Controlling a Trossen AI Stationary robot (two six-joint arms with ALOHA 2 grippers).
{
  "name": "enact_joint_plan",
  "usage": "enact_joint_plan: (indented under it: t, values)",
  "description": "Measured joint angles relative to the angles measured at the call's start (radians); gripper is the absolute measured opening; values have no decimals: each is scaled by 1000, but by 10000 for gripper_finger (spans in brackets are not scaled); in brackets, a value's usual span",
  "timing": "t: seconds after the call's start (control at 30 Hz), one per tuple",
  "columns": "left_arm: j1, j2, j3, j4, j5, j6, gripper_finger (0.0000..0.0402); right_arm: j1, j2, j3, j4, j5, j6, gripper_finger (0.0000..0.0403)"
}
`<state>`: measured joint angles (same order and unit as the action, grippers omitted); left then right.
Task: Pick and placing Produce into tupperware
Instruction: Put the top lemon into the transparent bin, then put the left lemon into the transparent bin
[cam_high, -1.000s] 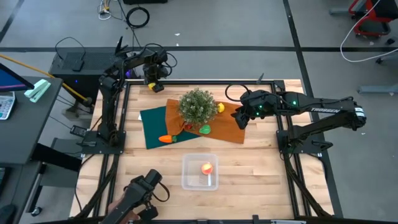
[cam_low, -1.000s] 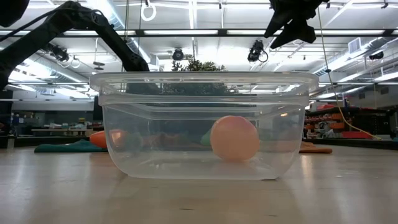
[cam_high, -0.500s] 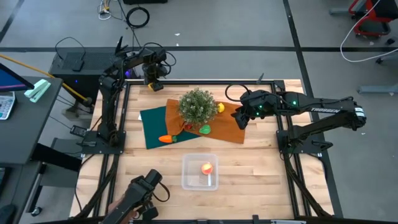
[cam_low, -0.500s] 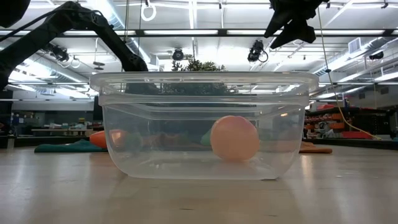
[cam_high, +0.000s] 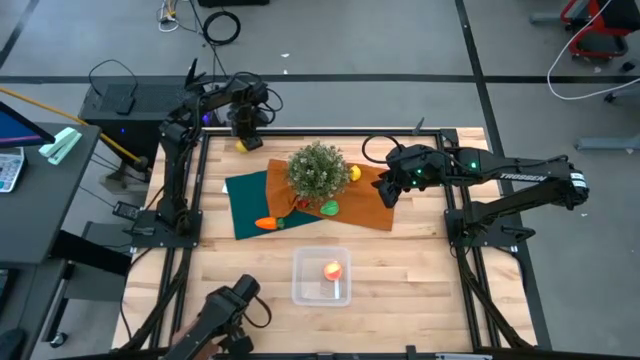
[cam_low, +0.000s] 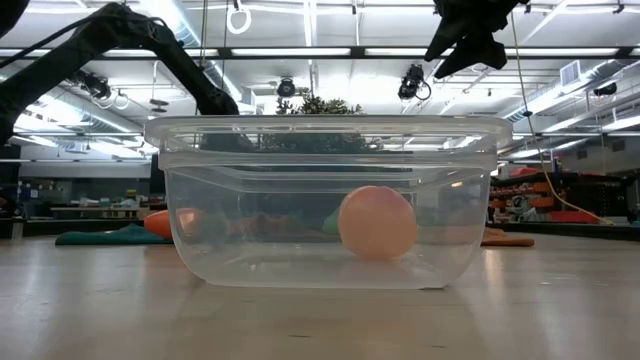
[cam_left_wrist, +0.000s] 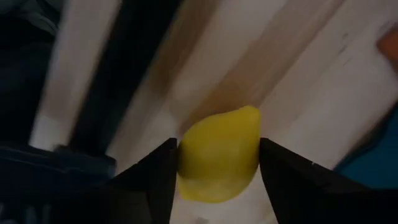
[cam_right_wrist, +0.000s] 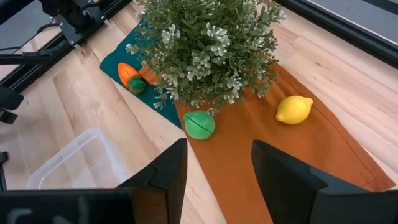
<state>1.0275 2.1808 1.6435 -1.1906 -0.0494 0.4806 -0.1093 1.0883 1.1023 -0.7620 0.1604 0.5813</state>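
Now that the left gripper (cam_left_wrist: 217, 158) has clenched from wide open onto the small yellow lemon-shaped toy (cam_left_wrist: 219, 154) at the table's far left corner, that piece is still to be carried to the clear rectangular plastic tupperware (cam_high: 322, 277) at the near centre, while the right gripper (cam_right_wrist: 214, 171) hovers empty, jaws apart, over the orange cloth (cam_right_wrist: 261, 149).

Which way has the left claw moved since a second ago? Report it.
Barely: left claw stays at the table's far left corner, now closed on the lemon.

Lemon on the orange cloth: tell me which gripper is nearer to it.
Right. The right gripper hovers just beside the lemon; the left gripper is at the table's far-left corner, shut on another lemon.
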Motion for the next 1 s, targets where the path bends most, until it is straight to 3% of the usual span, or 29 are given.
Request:
enact_joint_plan:
  t: [0.6,0.77,1.0]
  values:
    - [-64,4,-2,-78,-3,-78,63,0,0,0,0,1,-36,146]
    - [-63,3,-1,-128,2,-131,104,0,0,0,0,1,-36,146]
    - [-59,1,-1,-183,-4,-234,234,0,0,0,0,0,-53,146]
